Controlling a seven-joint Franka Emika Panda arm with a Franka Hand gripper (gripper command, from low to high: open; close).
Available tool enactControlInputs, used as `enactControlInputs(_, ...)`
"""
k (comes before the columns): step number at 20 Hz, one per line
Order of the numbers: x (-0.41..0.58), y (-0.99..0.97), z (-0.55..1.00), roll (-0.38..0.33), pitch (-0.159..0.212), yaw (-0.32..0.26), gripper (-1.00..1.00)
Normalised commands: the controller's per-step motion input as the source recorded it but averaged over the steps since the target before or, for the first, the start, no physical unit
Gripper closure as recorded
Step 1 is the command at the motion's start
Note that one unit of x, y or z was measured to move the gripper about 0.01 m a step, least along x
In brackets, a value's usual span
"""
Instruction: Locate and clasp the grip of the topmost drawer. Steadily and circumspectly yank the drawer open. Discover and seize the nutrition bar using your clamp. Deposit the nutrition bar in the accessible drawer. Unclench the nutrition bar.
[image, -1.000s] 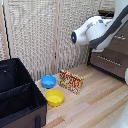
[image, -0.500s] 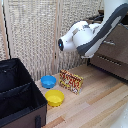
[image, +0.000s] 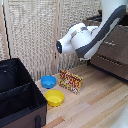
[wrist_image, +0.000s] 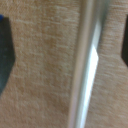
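Note:
The nutrition bar (image: 71, 81), a red, orange and yellow packet, stands on edge on the wooden floor beside the blue bowl (image: 48, 81) and the yellow bowl (image: 54, 97). The brown cabinet stands at the exterior view's right; its topmost drawer (image: 116, 43) is partly hidden by the white arm (image: 82, 41), and I cannot tell whether it is open. The arm hangs above the packet, apart from it. In the wrist view my gripper (wrist_image: 64, 50) is open and empty, with dark fingers (wrist_image: 4, 55) at both picture edges, facing the cabinet's drawer front with its metal handle (wrist_image: 84, 60).
A black open box (image: 20, 95) stands at the exterior view's left. The woven screen (image: 35, 35) forms the back wall. The lower drawer (image: 111, 60) sits under the top one. Wooden floor (image: 100, 105) lies in front of the cabinet.
The arm has swung from the cabinet toward the exterior view's left and come lower, now above the packet and bowls. The packet and bowls have not moved.

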Motion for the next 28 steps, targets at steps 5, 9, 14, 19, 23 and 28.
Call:
enactControlInputs(5, 0.052, 0.67, 0.34, 0.039, 0.006, -0.025, -1.00)
enactControlInputs(9, 0.000, 0.33, 0.28, 0.272, 0.048, -0.065, -1.00)
enactControlInputs(14, 0.000, 0.22, 0.03, 0.369, 0.031, -0.093, -1.00)
enactControlInputs(19, 0.029, 0.23, 0.00, 0.375, 0.000, -0.101, -1.00)
enactControlInputs(23, 0.051, 0.22, 0.00, 0.375, 0.000, -0.083, -1.00)
enactControlInputs(28, 0.031, 0.21, 0.00, 0.375, 0.005, -0.074, -1.00)
